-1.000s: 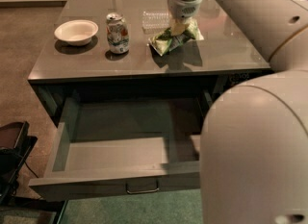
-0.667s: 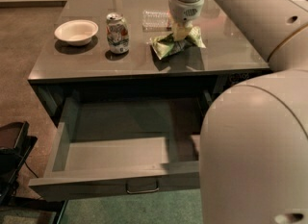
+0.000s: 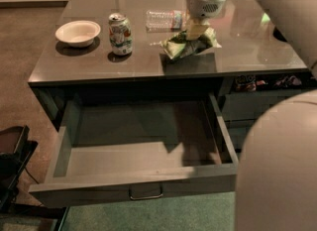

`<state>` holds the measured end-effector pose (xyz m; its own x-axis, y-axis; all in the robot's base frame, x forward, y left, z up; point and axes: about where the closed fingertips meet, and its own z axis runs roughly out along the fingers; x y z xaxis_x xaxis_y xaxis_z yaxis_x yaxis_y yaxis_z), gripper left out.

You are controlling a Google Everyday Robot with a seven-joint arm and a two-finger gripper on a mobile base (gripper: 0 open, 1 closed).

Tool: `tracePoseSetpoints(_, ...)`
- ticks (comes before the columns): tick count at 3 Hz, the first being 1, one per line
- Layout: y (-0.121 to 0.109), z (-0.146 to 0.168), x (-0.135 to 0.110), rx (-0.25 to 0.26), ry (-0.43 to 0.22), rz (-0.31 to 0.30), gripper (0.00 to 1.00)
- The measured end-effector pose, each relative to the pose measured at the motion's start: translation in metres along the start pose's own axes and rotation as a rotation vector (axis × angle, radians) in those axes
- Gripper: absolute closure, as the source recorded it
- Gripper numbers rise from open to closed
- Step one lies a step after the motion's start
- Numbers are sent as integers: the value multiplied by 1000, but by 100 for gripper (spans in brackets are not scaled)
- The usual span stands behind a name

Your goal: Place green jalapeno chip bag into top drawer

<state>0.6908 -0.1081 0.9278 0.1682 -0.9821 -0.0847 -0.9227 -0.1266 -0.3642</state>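
Observation:
The green jalapeno chip bag [image 3: 190, 44] is a crumpled light-green foil bag held above the grey table top, near its front edge and right of centre. My gripper [image 3: 196, 29] comes down from above and is shut on the bag's pinched middle. The bag's ends splay out to either side of the fingers. The top drawer [image 3: 133, 183] is pulled open below the table's front edge. It is wide, dark grey and holds nothing, with a small metal handle [image 3: 145, 194] at the centre of its front.
A green-and-white soda can [image 3: 120, 33] and a white bowl [image 3: 78, 31] stand to the left on the table. A clear water bottle [image 3: 163, 19] lies behind the bag. My arm's pale body [image 3: 277, 175] fills the lower right. A dark object [image 3: 12, 160] sits on the floor at left.
The gripper and the chip bag have shifted slightly to the right together. The drawer, can, bowl and bottle have not moved.

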Motion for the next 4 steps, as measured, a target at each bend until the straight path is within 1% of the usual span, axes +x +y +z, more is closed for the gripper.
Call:
tracePoseSetpoints(1, 23, -37, 10, 46, -59, 117, 100)
tracePoseSetpoints(2, 53, -64, 12, 63, -123, 227, 100)
tracePoseSetpoints(3, 76, -49, 18, 12, -121, 259, 100)
tracePoseSetpoints(4, 77, -45, 20, -2, -148, 277, 100)
